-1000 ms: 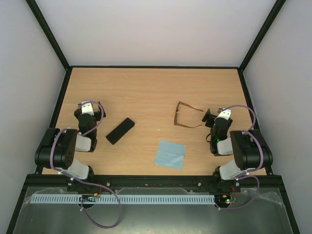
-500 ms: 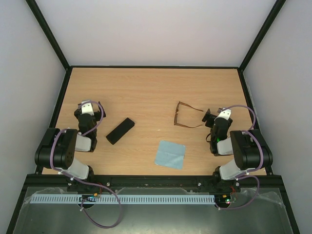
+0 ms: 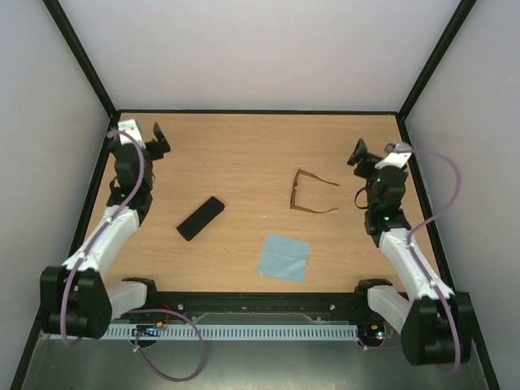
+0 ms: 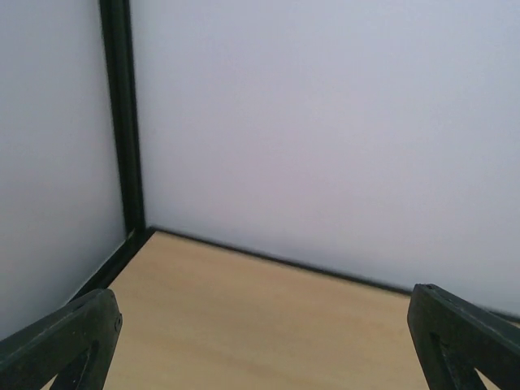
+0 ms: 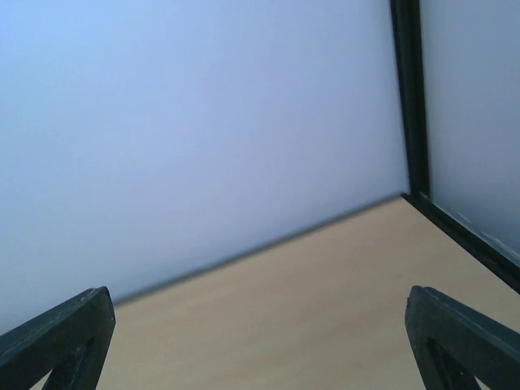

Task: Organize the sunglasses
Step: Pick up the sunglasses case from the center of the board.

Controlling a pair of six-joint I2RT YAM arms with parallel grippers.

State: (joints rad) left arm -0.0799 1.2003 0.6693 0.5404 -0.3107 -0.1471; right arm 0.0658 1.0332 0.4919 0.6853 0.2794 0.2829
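The sunglasses (image 3: 309,193), thin brown frames with the temple arms unfolded, lie on the wooden table right of centre. My left gripper (image 3: 138,132) is raised at the far left of the table, open and empty, facing the back wall; its fingers (image 4: 65,341) stand wide apart in the left wrist view. My right gripper (image 3: 378,152) is raised to the right of the sunglasses, open and empty; its fingers (image 5: 463,341) stand wide apart in the right wrist view. Neither wrist view shows the sunglasses.
A black oblong case (image 3: 201,218) lies left of centre. A light blue square cloth (image 3: 283,257) lies near the front, below the sunglasses. White walls with black frame posts (image 3: 81,61) enclose the table on three sides.
Both arms have unfolded from their low tucked poses and lifted their grippers up and toward the back. The sunglasses, case and cloth have not moved.
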